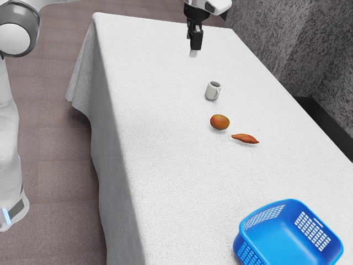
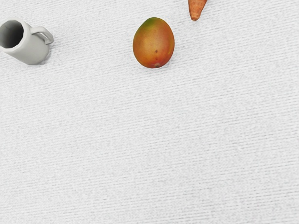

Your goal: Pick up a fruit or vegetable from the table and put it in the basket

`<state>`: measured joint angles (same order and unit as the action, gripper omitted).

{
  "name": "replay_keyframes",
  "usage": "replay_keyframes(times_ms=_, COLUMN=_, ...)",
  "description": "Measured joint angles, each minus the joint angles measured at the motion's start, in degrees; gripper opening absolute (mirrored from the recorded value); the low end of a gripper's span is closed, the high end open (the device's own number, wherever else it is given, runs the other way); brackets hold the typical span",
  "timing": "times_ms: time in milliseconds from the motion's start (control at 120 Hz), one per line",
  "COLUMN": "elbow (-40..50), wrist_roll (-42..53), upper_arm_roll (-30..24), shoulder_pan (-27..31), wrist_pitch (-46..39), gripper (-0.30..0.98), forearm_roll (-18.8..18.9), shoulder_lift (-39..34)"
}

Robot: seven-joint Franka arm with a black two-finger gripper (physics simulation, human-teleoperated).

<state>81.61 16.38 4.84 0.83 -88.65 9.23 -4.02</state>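
Exterior view: mango [image 1: 219,122] on the worktop [image 1: 160,94], between mug [image 1: 212,91] and sweet potato [image 1: 245,138]. Whether the fingers [image 1: 195,45] are spread, I cannot tell. Best centre over its middle, then descend straight.

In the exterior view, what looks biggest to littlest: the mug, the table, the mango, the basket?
1. Table
2. Basket, cut off by the picture's bottom edge
3. Mango and mug: they look too alike to rank
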Motion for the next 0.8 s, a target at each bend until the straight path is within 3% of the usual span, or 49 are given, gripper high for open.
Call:
replay_keyframes(times_ms=142, elbow=-0.03, wrist_roll=-0.18, upper_arm_roll=-0.01, shoulder_pan=0.04, wrist_pitch=0.01, gripper=0.69, forearm_roll=0.02, shoulder_lift=-0.3)
replay_keyframes(times_ms=208, elbow=-0.43, wrist_roll=-0.63, upper_arm_roll=-0.65, shoulder_pan=-0.41, wrist_pitch=0.05, gripper=0.69, forearm_roll=0.06, shoulder_lift=-3.83)
replay_keyframes(times_ms=317, elbow=-0.3, wrist_roll=-1.29, upper_arm_roll=-1.09, shoulder_pan=-9.05, wrist_pitch=0.19, gripper=0.68, forearm_roll=-1.85, shoulder_lift=-6.67)
replay_keyframes(times_ms=383, elbow=0.49, wrist_roll=-1.63, upper_arm_roll=-0.64, shoulder_pan=-11.0, wrist_pitch=0.32, gripper=0.68, forearm_roll=-2.94, shoulder_lift=-6.26)
replay_keyframes(times_ms=708, elbow=3.49, wrist_roll=-3.19, upper_arm_roll=2.27, shoulder_pan=-6.08, wrist_pitch=1.87, gripper=0.69, forearm_roll=-3.84, shoulder_lift=-2.56)
replay_keyframes(times_ms=800, elbow=2.71, wrist_roll=-5.31, upper_arm_roll=-1.73, shoulder_pan=-5.73, wrist_pitch=2.78, gripper=0.69, forearm_roll=-1.83, shoulder_lift=-0.14)
